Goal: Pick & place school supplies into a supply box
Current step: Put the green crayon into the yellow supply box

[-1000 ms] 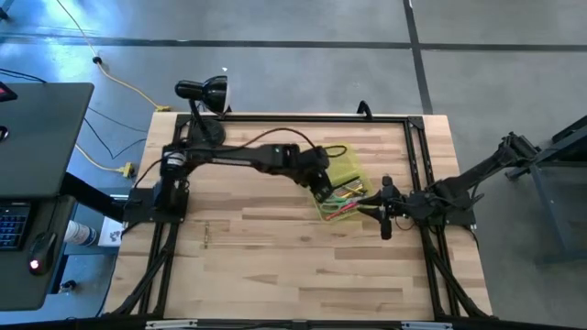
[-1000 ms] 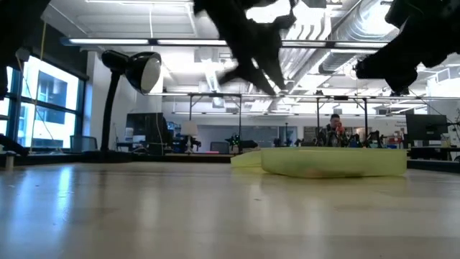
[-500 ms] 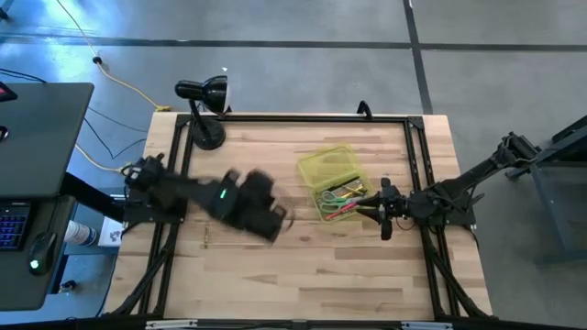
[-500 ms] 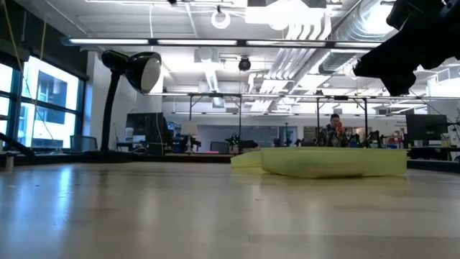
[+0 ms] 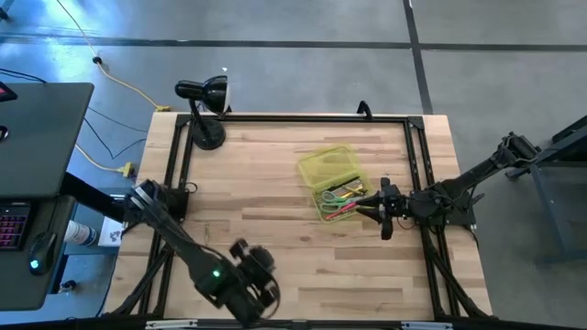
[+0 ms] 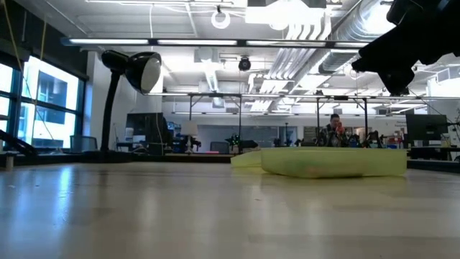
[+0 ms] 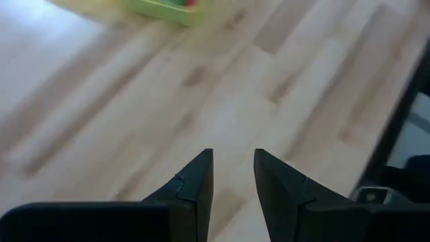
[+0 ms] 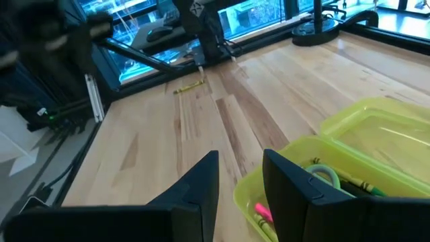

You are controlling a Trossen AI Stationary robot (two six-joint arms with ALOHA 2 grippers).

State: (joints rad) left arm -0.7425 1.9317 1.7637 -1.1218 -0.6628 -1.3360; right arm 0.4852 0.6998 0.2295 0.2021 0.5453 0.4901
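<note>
The supply box (image 5: 335,184), a small translucent yellow-green plastic case, is seen lying open on the surface, its hinged lid (image 5: 328,166) folded back flat on the side turned away from the right pincer (image 5: 371,204). The tray is set just in front of that pincer's fingertips, with one corner nearest them. Inside it, a red-pink marker (image 8: 263,214) is laid closest to the right pincer, with green-handled scissors (image 8: 324,176) and thin yellow-green pencils (image 8: 353,181) stacked beyond it. One thin yellow pencil (image 8: 189,86) is left flat on the bare surface, well apart from the box and far from the right pincer.
</note>
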